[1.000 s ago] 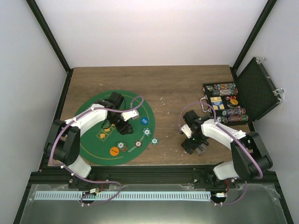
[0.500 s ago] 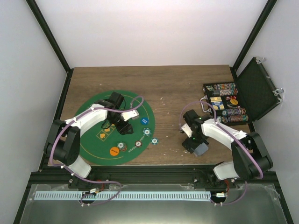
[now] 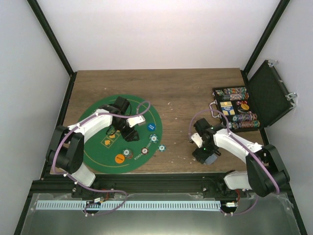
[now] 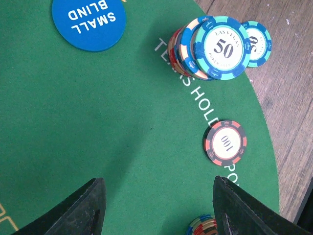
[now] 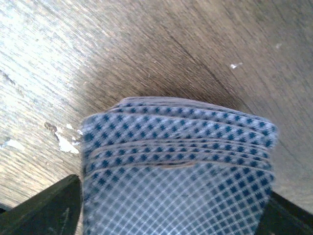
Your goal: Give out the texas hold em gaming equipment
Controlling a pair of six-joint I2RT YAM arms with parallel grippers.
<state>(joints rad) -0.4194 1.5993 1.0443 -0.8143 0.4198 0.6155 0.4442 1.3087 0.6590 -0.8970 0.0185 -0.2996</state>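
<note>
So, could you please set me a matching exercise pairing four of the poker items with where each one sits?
Things:
1. SMALL BLIND disc
2. chip marked 100
3. chip marked 50
4. card deck

Places:
A. between the fingers of the right claw, over bare wood
B. topping a chip stack
C. red-edged, lying alone on the felt
D. blue, flat on the felt

Pairs: 1-D, 2-C, 3-B, 4-A
</note>
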